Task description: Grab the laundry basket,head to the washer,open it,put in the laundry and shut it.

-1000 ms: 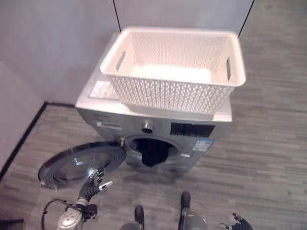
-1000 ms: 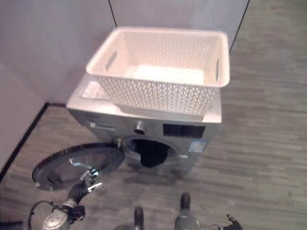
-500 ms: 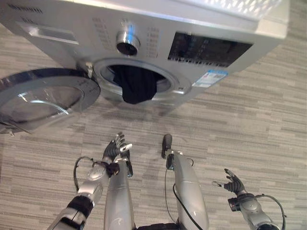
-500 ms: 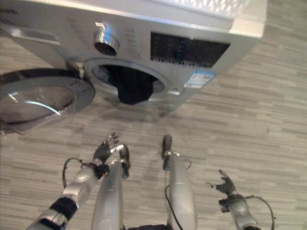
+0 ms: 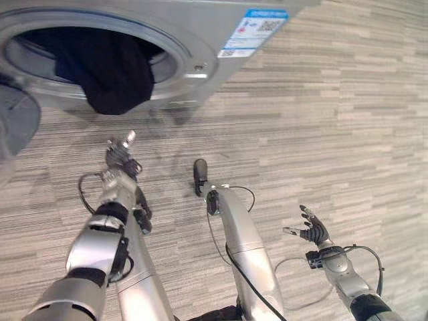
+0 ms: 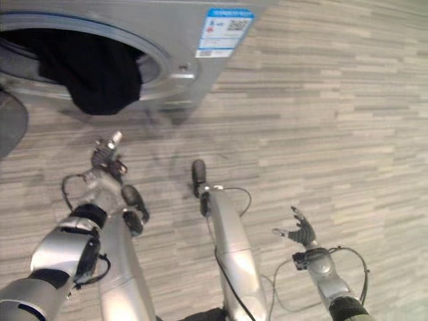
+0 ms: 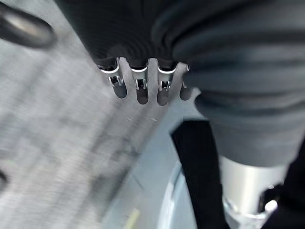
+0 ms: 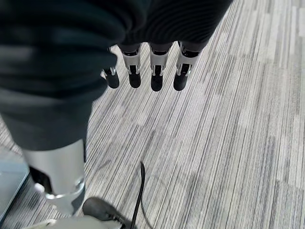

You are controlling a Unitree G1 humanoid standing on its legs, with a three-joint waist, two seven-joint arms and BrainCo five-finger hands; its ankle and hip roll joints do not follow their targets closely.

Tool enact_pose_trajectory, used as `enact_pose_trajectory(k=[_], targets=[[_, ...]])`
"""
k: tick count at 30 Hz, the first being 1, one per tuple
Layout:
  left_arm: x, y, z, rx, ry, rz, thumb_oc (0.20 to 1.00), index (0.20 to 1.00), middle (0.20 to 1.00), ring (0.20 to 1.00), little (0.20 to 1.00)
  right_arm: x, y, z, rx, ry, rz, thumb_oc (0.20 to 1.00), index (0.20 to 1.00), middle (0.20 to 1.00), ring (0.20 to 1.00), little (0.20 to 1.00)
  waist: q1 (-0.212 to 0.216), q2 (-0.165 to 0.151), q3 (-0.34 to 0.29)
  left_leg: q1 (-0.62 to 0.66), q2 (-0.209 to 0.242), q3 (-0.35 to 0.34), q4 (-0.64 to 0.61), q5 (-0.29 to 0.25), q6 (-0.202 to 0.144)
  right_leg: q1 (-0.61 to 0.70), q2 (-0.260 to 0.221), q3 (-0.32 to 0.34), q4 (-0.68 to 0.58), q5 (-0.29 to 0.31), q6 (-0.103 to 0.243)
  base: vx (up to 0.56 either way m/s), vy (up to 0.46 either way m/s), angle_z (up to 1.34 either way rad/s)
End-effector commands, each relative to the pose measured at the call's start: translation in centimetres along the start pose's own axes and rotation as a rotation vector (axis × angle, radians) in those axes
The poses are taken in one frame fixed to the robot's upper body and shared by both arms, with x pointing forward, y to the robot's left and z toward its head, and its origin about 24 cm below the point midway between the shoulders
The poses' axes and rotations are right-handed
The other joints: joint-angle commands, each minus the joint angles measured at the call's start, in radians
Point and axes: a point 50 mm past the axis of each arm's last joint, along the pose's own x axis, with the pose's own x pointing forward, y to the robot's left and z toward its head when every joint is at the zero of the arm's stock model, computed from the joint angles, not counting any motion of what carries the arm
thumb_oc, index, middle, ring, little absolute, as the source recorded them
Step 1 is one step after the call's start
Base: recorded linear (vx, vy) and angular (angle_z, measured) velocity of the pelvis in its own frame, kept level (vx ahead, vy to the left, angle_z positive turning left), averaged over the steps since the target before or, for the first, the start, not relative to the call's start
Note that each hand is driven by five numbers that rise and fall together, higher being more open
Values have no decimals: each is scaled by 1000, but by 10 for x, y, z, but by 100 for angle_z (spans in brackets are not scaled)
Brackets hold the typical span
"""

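The washer (image 5: pixel 200 40) has its round hole open, but a dark cloth (image 5: pixel 114 73) hangs over the bottom edge and blocks part of the way in. The left hand (image 5: pixel 119 155) is just below the cloth with bare floor (image 5: pixel 348 120) around it. The door (image 5: pixel 13 124) sticks out at the left side.

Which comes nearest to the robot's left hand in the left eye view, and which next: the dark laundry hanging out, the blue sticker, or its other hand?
From the left hand:
1. Dark laundry, hanging from the washer's opening just beyond it.
2. Blue sticker, on the washer's front, off to the right.
3. Right hand, open, low over the floor on the far right.
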Motion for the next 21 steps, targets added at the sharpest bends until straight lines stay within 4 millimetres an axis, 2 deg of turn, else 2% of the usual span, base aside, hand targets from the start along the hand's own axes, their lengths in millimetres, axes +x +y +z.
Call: enact_pose_trajectory(k=[1, 2, 8, 9, 10, 12, 13, 14, 18, 21], targets=[[-8, 38, -29, 10, 50, 123, 1000, 1000, 1000, 1000, 1000, -21, -7, -25, 1, 66, -28, 1000, 1000, 1000, 1000, 1000, -10, 2, -128, 10, -28, 5, 94, -107, 37, 10, -3, -10, 38, -30, 42, 42, -19, -22], [-3, 30, -12, -8, 11, 125, 1000, 1000, 1000, 1000, 1000, -20, -8, -23, 5, 59, -33, 1000, 1000, 1000, 1000, 1000, -18, -2, -132, -17, -17, 0, 110, -115, 38, -20, 9, -8, 44, -29, 41, 34, -11, -22], [7, 29, 39, -27, -94, 163, 1000, 1000, 1000, 1000, 1000, -21, -3, -17, 35, 20, -13, 1000, 1000, 1000, 1000, 1000, -44, -18, -141, -91, 24, -14, 179, -147, 49, -89, 47, -11, 57, -22, 39, 18, -9, -19], [9, 32, 55, -14, -128, 185, 1000, 1000, 1000, 1000, 1000, -21, -1, -16, 38, 13, -4, 1000, 1000, 1000, 1000, 1000, -48, -21, -143, -110, 37, -16, 196, -156, 54, -107, 58, -12, 59, -20, 39, 18, -4, -26], [9, 32, 57, -14, -130, 185, 1000, 1000, 1000, 1000, 1000, -21, 0, -15, 39, 11, -3, 1000, 1000, 1000, 1000, 1000, -47, -21, -144, -114, 39, -17, 199, -157, 53, -111, 60, -13, 60, -19, 39, 13, -11, -26], [10, 30, 74, -11, -173, 195, 1000, 1000, 1000, 1000, 1000, -21, 2, -12, 45, -4, 5, 1000, 1000, 1000, 1000, 1000, -53, -25, -148, -131, 47, -19, 206, -160, 57, -120, 68, -17, 52, -13, 40, -2, -15, -17], [10, 32, 81, 4, -191, 198, 426, 426, 426, 426, 426, -22, 4, -13, 46, -5, 11, 1000, 1000, 1000, 1000, 1000, -55, -26, -150, -137, 52, -20, 208, -161, 59, -125, 72, -20, 48, -9, 40, 5, -37, -8], [11, 37, 88, 25, -202, 220, 200, 200, 200, 200, 200, -23, 7, -12, 41, -11, 24, 1000, 1000, 1000, 1000, 1000, -56, -29, -154, -144, 57, -22, 206, -161, 62, -128, 78, -20, 39, -5, 41, 8, -33, -12], [10, 34, 102, 56, -249, 221, 200, 200, 200, 200, 200, -25, 11, -16, 38, 1, 40, 1000, 1000, 1000, 1000, 1000, -57, -30, -164, -144, 58, -23, 198, -160, 68, -118, 85, -19, 12, 5, 43, 13, -19, -12], [7, 7, 115, 39, -335, 114, 200, 200, 200, 200, 200, -25, 14, -17, 23, 2, 80, 1000, 1000, 1000, 1000, 1000, -48, -3, -184, -97, 27, 1, 118, -130, 60, -73, 67, 0, -57, 19, 44, -10, 44, 15]])
